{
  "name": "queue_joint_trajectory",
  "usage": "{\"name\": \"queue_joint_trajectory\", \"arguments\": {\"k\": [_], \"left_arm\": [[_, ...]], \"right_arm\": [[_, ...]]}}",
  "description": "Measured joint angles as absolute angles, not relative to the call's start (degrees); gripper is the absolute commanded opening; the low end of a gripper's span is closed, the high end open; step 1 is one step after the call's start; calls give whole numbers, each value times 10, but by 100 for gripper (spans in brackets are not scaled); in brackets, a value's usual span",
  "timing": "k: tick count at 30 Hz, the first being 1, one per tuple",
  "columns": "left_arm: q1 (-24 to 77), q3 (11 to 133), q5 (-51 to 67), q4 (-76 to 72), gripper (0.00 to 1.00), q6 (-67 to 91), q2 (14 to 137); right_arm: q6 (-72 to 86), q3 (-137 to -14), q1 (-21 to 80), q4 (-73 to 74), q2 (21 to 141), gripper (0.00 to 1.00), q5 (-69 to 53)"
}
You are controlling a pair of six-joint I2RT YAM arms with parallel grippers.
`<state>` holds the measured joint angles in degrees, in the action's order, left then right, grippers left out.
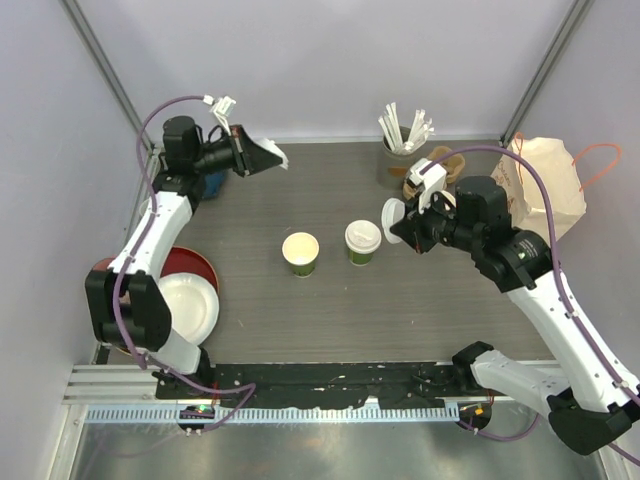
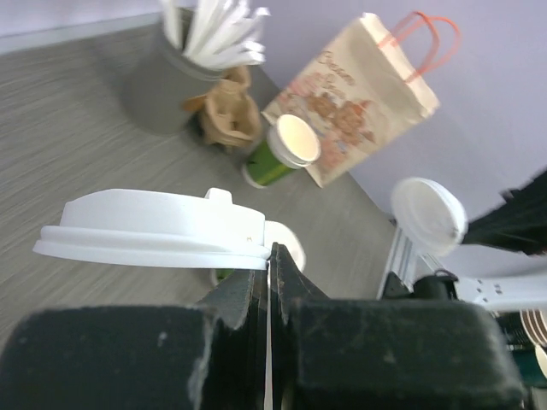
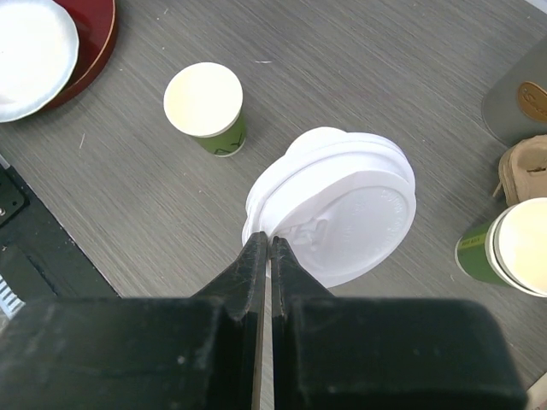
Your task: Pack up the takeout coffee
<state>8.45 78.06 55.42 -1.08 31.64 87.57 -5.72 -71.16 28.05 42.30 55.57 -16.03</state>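
Observation:
Two green paper cups stand mid-table: an open cup [image 1: 300, 252] [image 3: 205, 107] and a lidded cup [image 1: 362, 242]. High at the back left, my left gripper [image 1: 248, 152] [image 2: 272, 252] is shut on the rim of a white lid [image 1: 268, 155] [image 2: 154, 231]. My right gripper [image 1: 405, 228] [image 3: 270, 243] is shut on the edge of another white lid [image 1: 393, 214] [image 3: 350, 209], held just right of and above the lidded cup. A third green cup [image 3: 508, 248] [image 2: 286, 149] stands by the brown sleeves. The paper bag [image 1: 545, 185] [image 2: 367, 94] stands at the right.
A grey holder of white straws [image 1: 400, 145] and brown cup sleeves [image 1: 435, 170] sit at the back. A white plate [image 1: 190, 305] and a red plate [image 1: 195, 265] lie at the left, near the left arm's base.

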Motion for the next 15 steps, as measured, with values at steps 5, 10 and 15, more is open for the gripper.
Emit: {"name": "queue_joint_trajectory", "arguments": {"k": [5,10,15], "left_arm": [[39,769,551,-29,0,310,946],[27,754,551,-47,0,309,1046],[27,746,551,-92,0,332,1125]], "right_arm": [[-62,-709,281,425,566,1,-160],[-66,-702,281,426,567,1,-161],[-69,-702,281,430,568,1,-161]]}}
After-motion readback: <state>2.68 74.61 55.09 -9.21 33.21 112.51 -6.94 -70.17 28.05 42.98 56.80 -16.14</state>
